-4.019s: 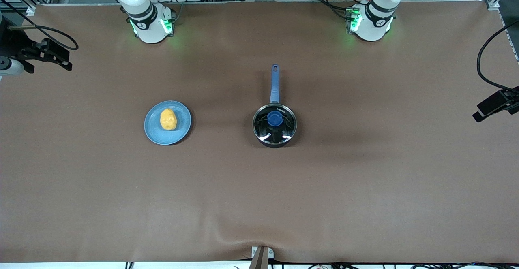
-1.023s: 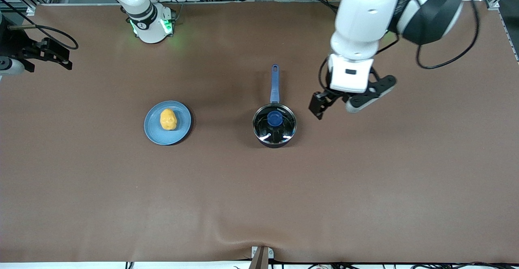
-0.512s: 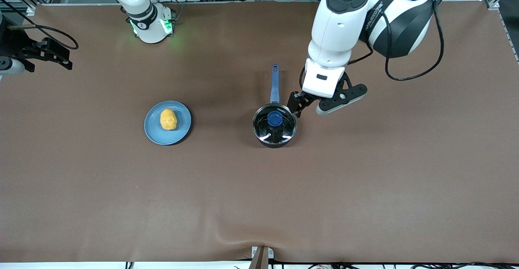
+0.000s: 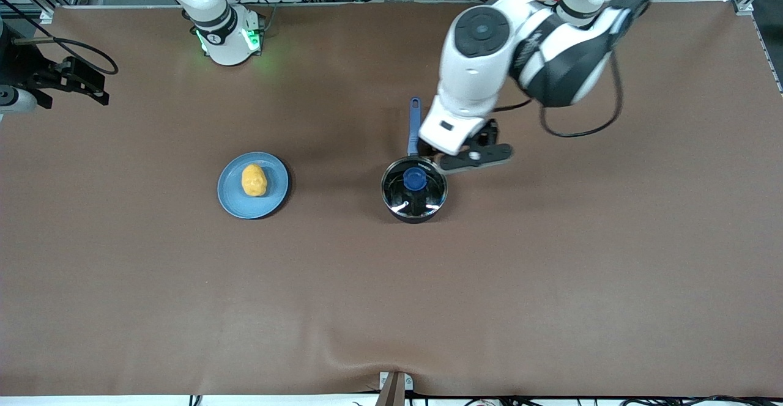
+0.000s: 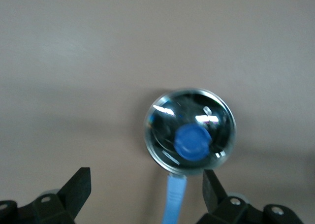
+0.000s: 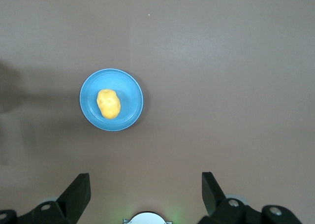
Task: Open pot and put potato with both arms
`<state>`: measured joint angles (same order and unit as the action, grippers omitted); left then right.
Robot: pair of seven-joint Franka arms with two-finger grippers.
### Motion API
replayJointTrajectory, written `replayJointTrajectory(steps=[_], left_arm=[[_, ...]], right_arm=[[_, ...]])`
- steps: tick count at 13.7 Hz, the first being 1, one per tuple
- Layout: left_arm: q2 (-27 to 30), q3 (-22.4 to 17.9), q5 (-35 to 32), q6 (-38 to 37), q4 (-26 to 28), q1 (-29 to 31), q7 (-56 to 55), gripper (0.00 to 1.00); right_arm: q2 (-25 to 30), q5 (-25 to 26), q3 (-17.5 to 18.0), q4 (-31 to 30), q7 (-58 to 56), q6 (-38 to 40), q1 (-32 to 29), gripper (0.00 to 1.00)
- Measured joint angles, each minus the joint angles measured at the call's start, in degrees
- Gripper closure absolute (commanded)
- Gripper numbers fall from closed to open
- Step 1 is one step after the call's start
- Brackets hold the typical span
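The black pot (image 4: 414, 190) stands mid-table with its glass lid (image 4: 428, 193) on and the blue knob (image 4: 415, 178) on top. Its blue handle (image 4: 415, 118) points toward the robots' bases. My left hand hangs over the spot where the handle meets the pot. In the left wrist view the left gripper (image 5: 146, 177) is open, with the handle (image 5: 175, 199) between its fingers and the lidded pot (image 5: 162, 135) just ahead. The yellow potato (image 4: 254, 180) lies on a light-blue plate (image 4: 232, 201) toward the right arm's end. My right gripper (image 6: 145, 177) waits open high above the table, potato (image 6: 108, 104) in its view.
Brown mat (image 4: 391, 302) covers the whole table. The right arm's black gripper sticks in at its end of the table. A small metal bracket (image 4: 394, 387) sits at the edge nearest the front camera.
The left arm has swung in from its end of the table, and its hand now hangs over the pot handle. Pot, potato and right arm have not moved.
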<state>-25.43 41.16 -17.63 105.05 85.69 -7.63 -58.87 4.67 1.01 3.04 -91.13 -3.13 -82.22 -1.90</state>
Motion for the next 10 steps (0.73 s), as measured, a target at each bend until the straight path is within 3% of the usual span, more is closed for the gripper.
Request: replayJointTrajectory(steps=[3, 10], left_arm=[[-3.6, -0.1, 0.0, 1.0, -0.5, -3.5, -1.0, 0.0], [-10.4, -0.6, -0.3, 6.1, -1.2, -2.9, 2.6, 0.0]], right_arm=[[0.0, 0.0, 0.0, 0.0, 0.0, 0.0, 0.0, 0.0], [0.0, 0.0, -0.1, 0.0, 0.0, 0.2, 0.0, 0.0]])
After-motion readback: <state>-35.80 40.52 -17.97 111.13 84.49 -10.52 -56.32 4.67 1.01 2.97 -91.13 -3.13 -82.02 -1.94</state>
